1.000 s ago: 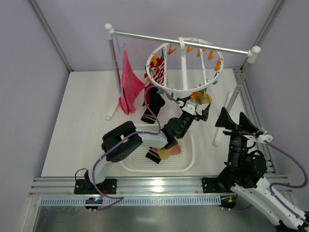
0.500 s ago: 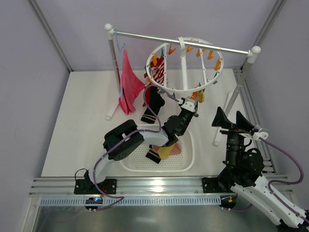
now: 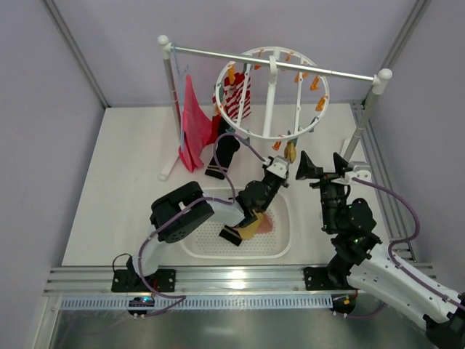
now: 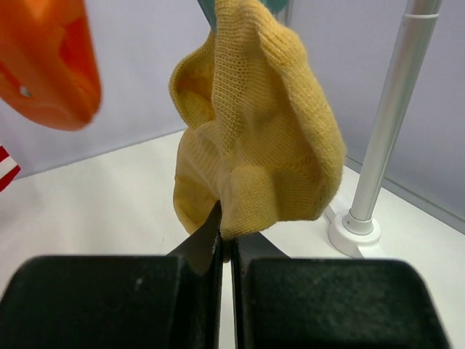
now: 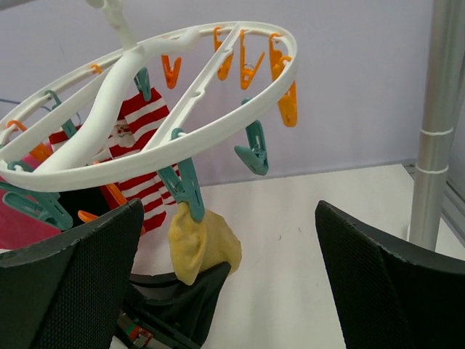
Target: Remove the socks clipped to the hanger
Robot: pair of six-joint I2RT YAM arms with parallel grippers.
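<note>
Yellow sock [image 4: 254,131] in front of me now: mustard knit, ribbed weave plain in the left wrist view, bunched into soft folds and hanging from a teal clip [image 5: 185,185] on the hanger [image 3: 269,102]. My left gripper [image 4: 225,240] is clenched on the sock's bottom edge, with the black fingers pinched together on a fold of fabric. The sock hangs at the ring's near rim, above the far edge of the basket [image 3: 283,251].

The hanger is a white plastic ring with spokes, tilted, with orange and teal clips dangling all around it. It hooks over the metal rail of the rack [image 3: 290,64], which stands on white posts. On the ring's far left side the red-and-white striped sock [image 3: 234,98] is clipped up. A black sock [image 3: 221,156] hangs lower down on that side, next to a magenta cloth [image 3: 192,123] draped by the left post.

My right gripper [image 3: 322,166] is spread wide and grasps nothing, sitting just to the right of the yellow sock.

The basket is white and perforated, and a few small socks lie in it. It rests on the white bench [image 3: 123,182], with plain pale lilac walls around and metal rails along the near edge.
</note>
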